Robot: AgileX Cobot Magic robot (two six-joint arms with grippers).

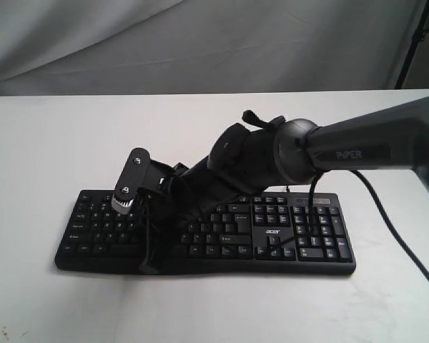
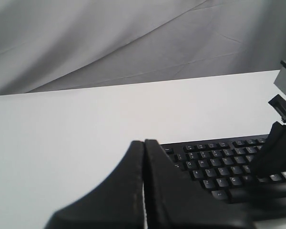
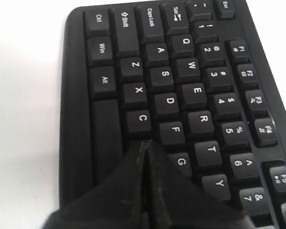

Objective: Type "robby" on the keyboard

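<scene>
The black keyboard (image 1: 307, 243) with a small white logo lies across the white table, its legends facing the front. My right arm reaches across it from the right. My right gripper (image 1: 151, 251) is shut and points down onto the left half of the letter keys. In the right wrist view its tip (image 3: 145, 143) sits just past the C and F keys of the keyboard (image 3: 171, 100), beside G, hiding the key beneath. My left gripper (image 2: 144, 141) is shut on nothing, off the keyboard's (image 2: 219, 162) left end. It does not show in the exterior view.
The white table (image 1: 57, 143) runs back to a grey cloth backdrop (image 1: 200, 43). A black cable (image 1: 407, 243) hangs from the right arm over the table's right side. The right arm's wrist (image 2: 279, 143) shows at the edge of the left wrist view.
</scene>
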